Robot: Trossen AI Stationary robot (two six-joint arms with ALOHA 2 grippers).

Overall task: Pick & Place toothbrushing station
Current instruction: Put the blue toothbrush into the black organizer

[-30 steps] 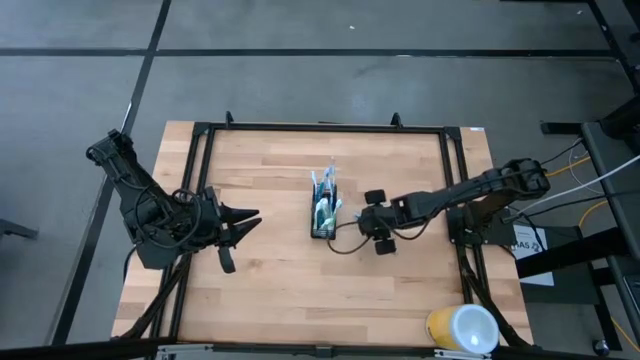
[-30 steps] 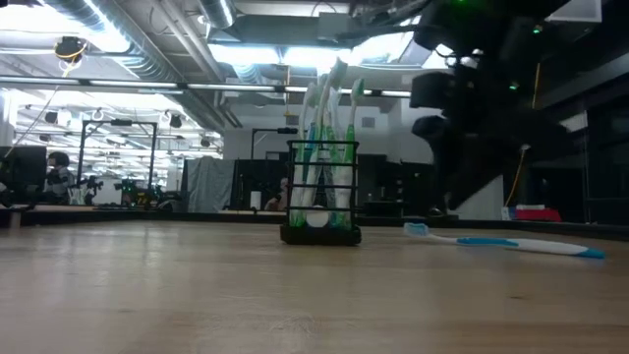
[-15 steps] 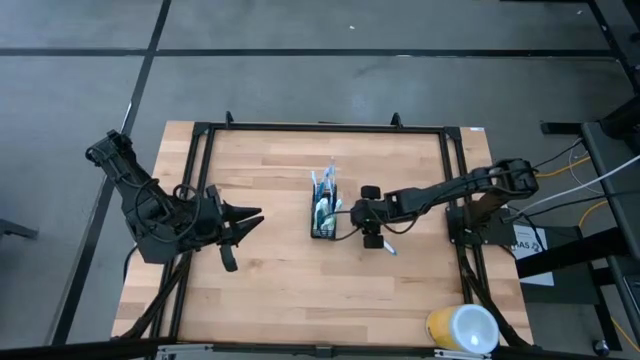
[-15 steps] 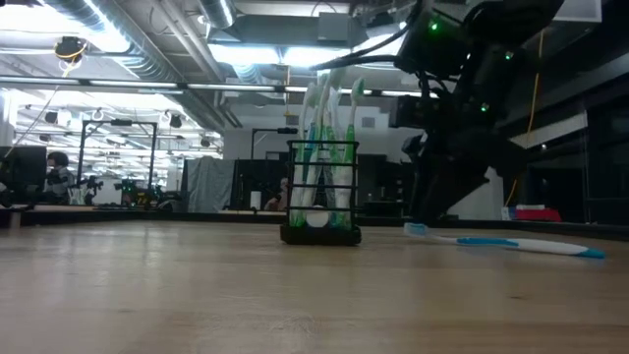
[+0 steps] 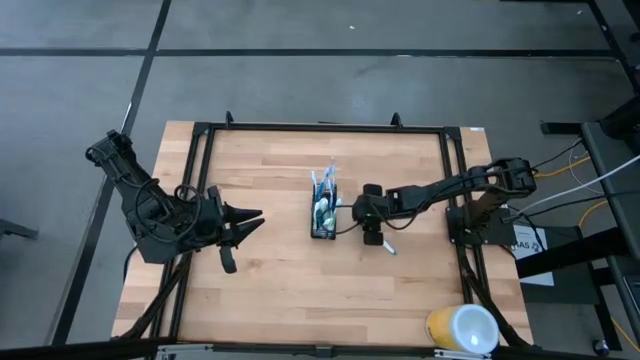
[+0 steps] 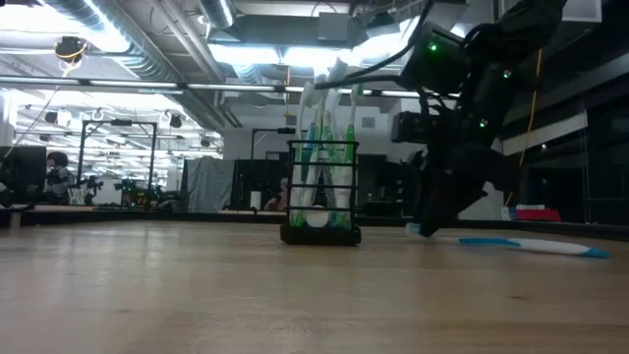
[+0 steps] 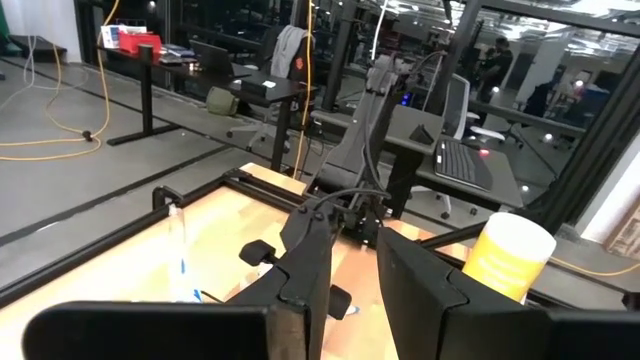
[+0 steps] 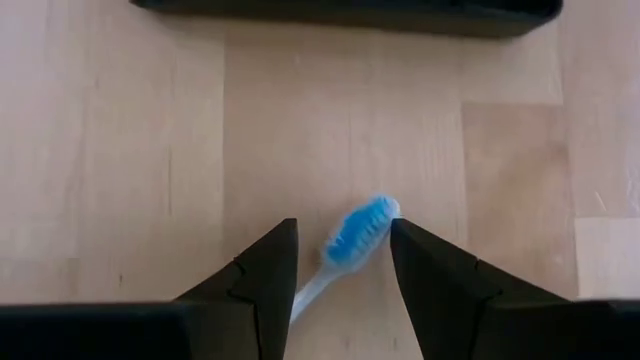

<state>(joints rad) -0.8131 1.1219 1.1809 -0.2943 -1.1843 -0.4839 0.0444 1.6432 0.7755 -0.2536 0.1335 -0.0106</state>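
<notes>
The left pincer (image 5: 250,221) waits with fingers spread and empty at the counter's (image 5: 270,290) left side, well apart from the work. At centre stands the black mesh holder (image 5: 324,213), already carrying upright brushes. Just to its right, a blue-white toothbrush (image 8: 345,247) lies flat on the counter, its bristle head between the fingers of the right pincer (image 5: 368,215), which is open, astride the brush, gripping nothing. The right arm is nearer.

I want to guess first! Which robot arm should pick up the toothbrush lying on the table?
The right one, probably. The right gripper is open with its fingers either side of the blue toothbrush. The left gripper waits across the holder.
</notes>
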